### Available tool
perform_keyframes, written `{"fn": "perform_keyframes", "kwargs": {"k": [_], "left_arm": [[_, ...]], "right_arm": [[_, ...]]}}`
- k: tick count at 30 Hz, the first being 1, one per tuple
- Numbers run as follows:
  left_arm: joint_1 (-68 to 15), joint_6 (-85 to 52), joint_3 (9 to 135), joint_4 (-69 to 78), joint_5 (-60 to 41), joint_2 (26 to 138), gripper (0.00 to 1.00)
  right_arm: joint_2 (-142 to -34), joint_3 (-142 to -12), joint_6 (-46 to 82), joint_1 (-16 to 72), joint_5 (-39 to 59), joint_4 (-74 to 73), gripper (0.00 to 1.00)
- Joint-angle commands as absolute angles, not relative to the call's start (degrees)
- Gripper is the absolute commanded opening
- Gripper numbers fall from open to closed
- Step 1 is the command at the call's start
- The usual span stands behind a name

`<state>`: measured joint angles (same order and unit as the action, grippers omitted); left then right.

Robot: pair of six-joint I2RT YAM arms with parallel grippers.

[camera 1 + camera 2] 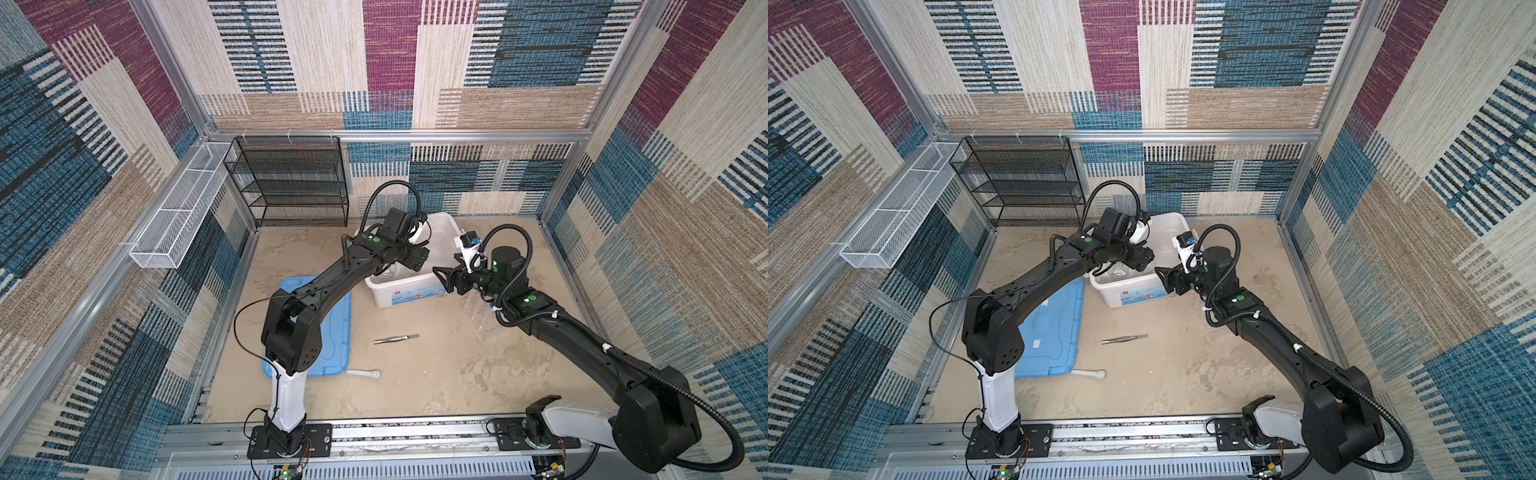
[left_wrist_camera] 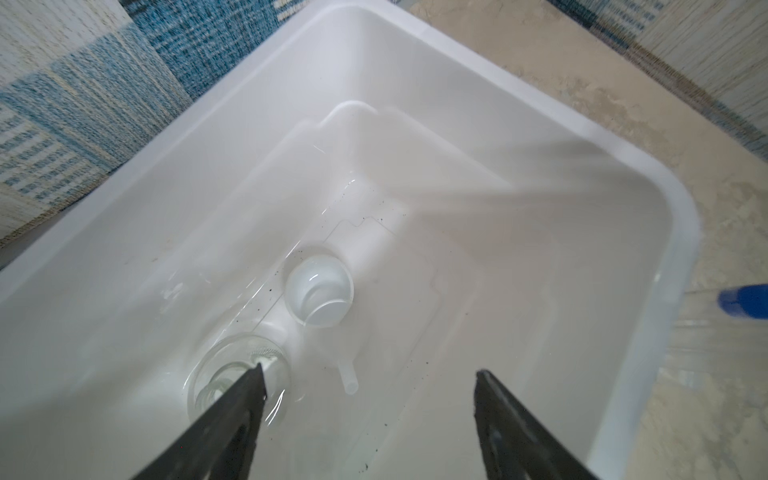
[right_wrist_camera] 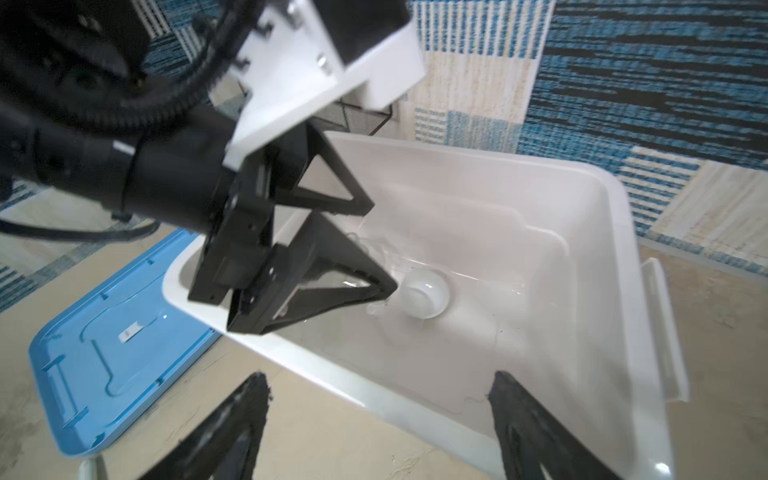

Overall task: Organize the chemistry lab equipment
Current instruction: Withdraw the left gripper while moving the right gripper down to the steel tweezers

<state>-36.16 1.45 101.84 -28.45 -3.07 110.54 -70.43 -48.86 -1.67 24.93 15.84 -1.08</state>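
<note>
Inside the white bin (image 2: 457, 54), at the far centre of the table (image 1: 457, 374), a small white bowl (image 2: 320, 291) and a clear glass flask (image 2: 220, 365) rested on the bin floor; both were judged stowed. The left gripper (image 2: 370, 374) hung over the bin with its jaws spread wide and nothing between them. One fingertip overlapped the flask in the left wrist view, and contact could not be confirmed. The right gripper (image 3: 378, 376) hovered at the bin's near-right rim, jaws likewise apart and empty. Outstanding items:

- The metal tweezers (image 1: 396, 338) lay on bare table nearer than the bin.
- The white pestle (image 1: 365, 373) lay nearer again, just beside the blue lid (image 1: 332, 332), which lay flat to the left of the bin.
- A blue-capped test tube (image 2: 744, 301) lay just right of the bin; the number of tubes under the right arm was indeterminate.

The task was judged partly complete. The table surface was mottled beige. A black wire rack (image 1: 291, 183) stood at the far left, with a white mesh basket (image 1: 178, 220) on the left wall. Woven patchwork walls (image 1: 374, 62) in blue, maroon and beige sat within an aluminium frame (image 1: 415, 135).
</note>
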Motion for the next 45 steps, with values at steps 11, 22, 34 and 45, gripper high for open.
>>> {"fn": "perform_keyframes", "kwargs": {"k": [11,22,34,45], "left_arm": [[-36.21,-5.76,78.89,-10.03,1.51,89.22,1.00],[-36.19,-11.70,58.36,-6.86,5.86,71.47,1.00],[-36.14,-19.66,39.09,-6.87,9.87,54.76,1.00],[-36.21,-22.73,34.51,-10.72,10.15,52.18,1.00]], "right_arm": [[-71.19,-44.50,-12.54,35.59,15.77,1.23,0.80],[-81.45,-45.38,-18.59,41.51,17.50,2.81,0.75],[-90.70,-48.15,-21.62,44.91,18.29,4.48,0.70],[-96.16,-50.00,-22.68,46.75,16.03,5.96,0.61]]}}
